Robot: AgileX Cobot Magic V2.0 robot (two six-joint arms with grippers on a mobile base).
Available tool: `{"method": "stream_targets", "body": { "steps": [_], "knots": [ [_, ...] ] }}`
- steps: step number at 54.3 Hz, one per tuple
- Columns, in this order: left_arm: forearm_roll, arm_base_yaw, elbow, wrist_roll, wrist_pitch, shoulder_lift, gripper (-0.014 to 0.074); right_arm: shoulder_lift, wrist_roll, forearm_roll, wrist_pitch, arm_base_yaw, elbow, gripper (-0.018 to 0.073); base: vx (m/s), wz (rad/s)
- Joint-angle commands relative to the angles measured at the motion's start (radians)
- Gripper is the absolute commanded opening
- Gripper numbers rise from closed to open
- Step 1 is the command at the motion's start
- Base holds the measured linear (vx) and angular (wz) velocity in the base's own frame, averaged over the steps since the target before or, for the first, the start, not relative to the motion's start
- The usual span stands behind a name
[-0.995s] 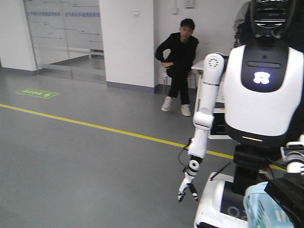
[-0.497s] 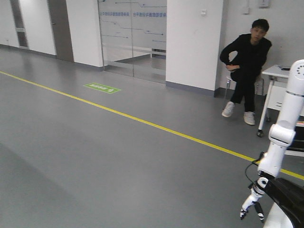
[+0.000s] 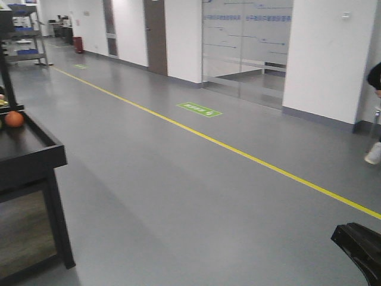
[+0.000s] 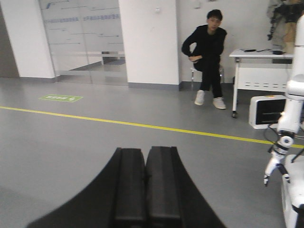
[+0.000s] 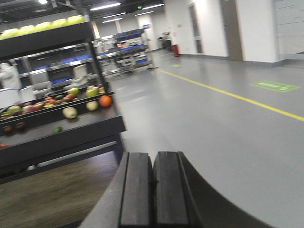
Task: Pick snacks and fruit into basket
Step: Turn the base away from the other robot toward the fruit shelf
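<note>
Left gripper [image 4: 147,190] is pressed tight, with nothing between its pads. Right gripper [image 5: 153,190] is equally closed and empty. On the black shelf unit [image 5: 71,133], loose fruit [image 5: 70,112] lies scattered across the tray, too blurred to single out the big bumpy green one.

black rack [image 3: 36,158] left | orange fruit [image 3: 13,119] on it | yellow floor line [image 3: 238,152] diagonal

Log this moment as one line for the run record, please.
left gripper shut, empty | right gripper shut, empty | fruit shelf in view, to the left
</note>
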Motion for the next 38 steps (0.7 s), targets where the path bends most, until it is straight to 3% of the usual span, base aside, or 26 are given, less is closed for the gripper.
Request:
{"method": "stream_targets", "body": {
  "steps": [1,38],
  "knots": [
    [0.001,-0.002,-0.027,-0.005,0.005,0.003,-0.0008,-0.008,-0.009,0.018,-0.062,-0.003,-0.029,-0.0009,0.13,0.65],
    [0.001,-0.002,-0.027,-0.005,0.005,0.003,-0.0008,-0.008,-0.009,0.018,-0.062,-0.003,-0.029,-0.0009,0.14,0.69]
  ]
}}
